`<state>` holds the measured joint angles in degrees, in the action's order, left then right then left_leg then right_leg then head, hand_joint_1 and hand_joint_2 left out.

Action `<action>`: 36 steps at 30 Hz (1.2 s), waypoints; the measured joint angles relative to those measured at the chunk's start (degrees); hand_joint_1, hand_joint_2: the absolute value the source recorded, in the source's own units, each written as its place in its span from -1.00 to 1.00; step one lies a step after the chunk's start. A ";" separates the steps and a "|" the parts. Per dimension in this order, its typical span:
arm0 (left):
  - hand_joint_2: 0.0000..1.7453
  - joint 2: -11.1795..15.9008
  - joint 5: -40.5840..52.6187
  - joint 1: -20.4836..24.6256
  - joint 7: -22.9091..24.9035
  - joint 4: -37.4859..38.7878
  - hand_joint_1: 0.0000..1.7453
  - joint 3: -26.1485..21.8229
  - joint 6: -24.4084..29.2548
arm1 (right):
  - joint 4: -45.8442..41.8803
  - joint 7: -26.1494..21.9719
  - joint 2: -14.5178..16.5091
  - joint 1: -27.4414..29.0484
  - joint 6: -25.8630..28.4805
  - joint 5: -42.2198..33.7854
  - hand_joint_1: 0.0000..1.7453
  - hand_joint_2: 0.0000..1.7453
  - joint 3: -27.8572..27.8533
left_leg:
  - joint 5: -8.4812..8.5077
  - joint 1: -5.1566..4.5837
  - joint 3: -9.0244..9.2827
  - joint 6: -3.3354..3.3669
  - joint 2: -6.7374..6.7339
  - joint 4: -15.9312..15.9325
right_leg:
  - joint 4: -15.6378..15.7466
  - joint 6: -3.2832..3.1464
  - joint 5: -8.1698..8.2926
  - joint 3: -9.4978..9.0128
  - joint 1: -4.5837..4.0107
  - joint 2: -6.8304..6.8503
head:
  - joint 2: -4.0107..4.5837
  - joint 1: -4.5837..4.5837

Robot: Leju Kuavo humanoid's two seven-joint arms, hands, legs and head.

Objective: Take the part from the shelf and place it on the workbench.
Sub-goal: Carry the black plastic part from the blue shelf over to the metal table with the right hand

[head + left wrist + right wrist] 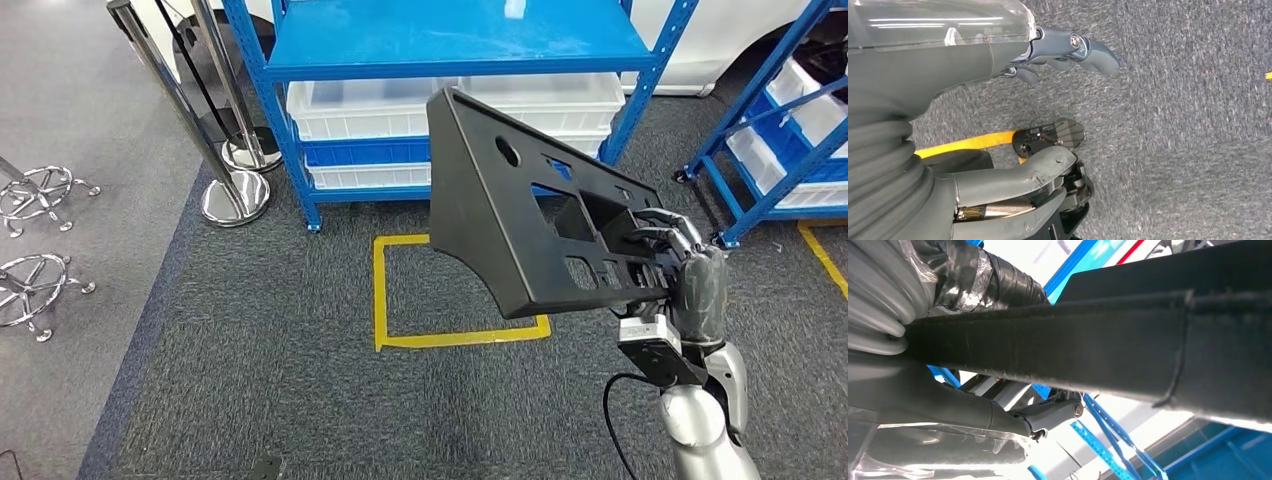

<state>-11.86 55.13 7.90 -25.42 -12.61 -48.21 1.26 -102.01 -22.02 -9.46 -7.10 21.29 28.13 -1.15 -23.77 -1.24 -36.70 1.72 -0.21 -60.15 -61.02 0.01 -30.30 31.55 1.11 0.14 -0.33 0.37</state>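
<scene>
1. Left robot hand: hangs over grey carpet near a strip of yellow tape. Fingers loosely apart, thumb out, nothing between them, touching nothing.
2. Part: a long black plastic panel with cut-outs, carried in the air in front of the blue shelf, above the yellow floor square. It is already off the shelf. No counter shows in any view.
3. Long axis: runs from upper left, toward the shelf, down to lower right, where the grip is. Most of the panel reaches out to the left of the grip, so it is held by one end.
4. Right robot hand: fingers curled over the part's lower right end, some hooked into the cut-outs. The right wrist view shows the thumb under the part's edge.
5. Judgement: the right arm alone carries the part; the left is well apart and idle. The placing step is still to be done.
</scene>
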 joint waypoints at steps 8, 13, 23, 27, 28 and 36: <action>1.00 0.03 -0.02 -0.08 0.10 0.01 -1.00 -0.10 0.01 | 0.01 0.17 0.00 -0.54 -0.09 0.00 1.00 -1.00 0.04 | -9.48 1.41 -3.33 -2.08 0.28 -14.37 | 0.33 -1.42 3.66 3.96 0.04 0.26 | 0.00 0.10; 1.00 0.03 -0.13 0.16 0.11 -0.01 -1.00 -0.11 0.01 | -0.02 0.21 -0.01 -0.74 -0.07 0.01 1.00 -1.00 0.06 | -5.91 1.00 7.77 -1.14 0.47 1.27 | 0.55 -0.18 5.64 5.38 0.23 0.19 | 0.00 0.08; 1.00 0.03 -0.17 0.05 0.14 0.00 -1.00 -0.28 0.01 | 0.07 0.37 -0.04 -0.40 -0.03 0.02 1.00 -1.00 0.12 | -1.36 0.34 3.99 1.75 -0.15 3.26 | -13.37 1.28 -3.25 8.97 0.41 -0.10 | 0.00 0.05; 1.00 -0.01 -0.13 0.01 0.14 0.00 -1.00 -0.34 0.01 | 0.08 0.42 -0.04 -0.49 -0.02 0.02 1.00 -1.00 0.13 | -0.87 0.17 1.52 1.23 -0.14 1.19 | -1.67 0.85 0.43 0.49 0.13 0.01 | 0.00 0.05; 1.00 -0.02 -0.12 0.02 0.13 0.00 -1.00 -0.35 0.01 | 0.06 0.43 -0.04 -0.52 -0.02 0.01 1.00 -1.00 0.14 | -0.74 0.11 1.15 0.96 -0.14 0.79 | 0.10 0.69 0.33 -0.45 -0.03 0.00 | 0.00 0.04; 1.00 0.02 -0.08 0.00 0.11 0.01 -1.00 -0.41 -0.02 | 0.01 0.45 -0.04 -0.70 -0.15 -0.04 1.00 -1.00 0.16 | -9.32 1.13 -3.68 -1.83 0.20 -11.67 | 1.19 -1.40 2.94 2.07 0.12 0.31 | 0.00 0.11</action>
<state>-11.84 55.05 7.90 -25.31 -12.60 -48.62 1.25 -102.01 -21.57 -9.51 -7.81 21.14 28.09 -0.99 -33.09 -0.11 -40.38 -0.11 -0.01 -71.83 -59.84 -1.39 -27.36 33.62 1.23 0.45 -0.33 0.48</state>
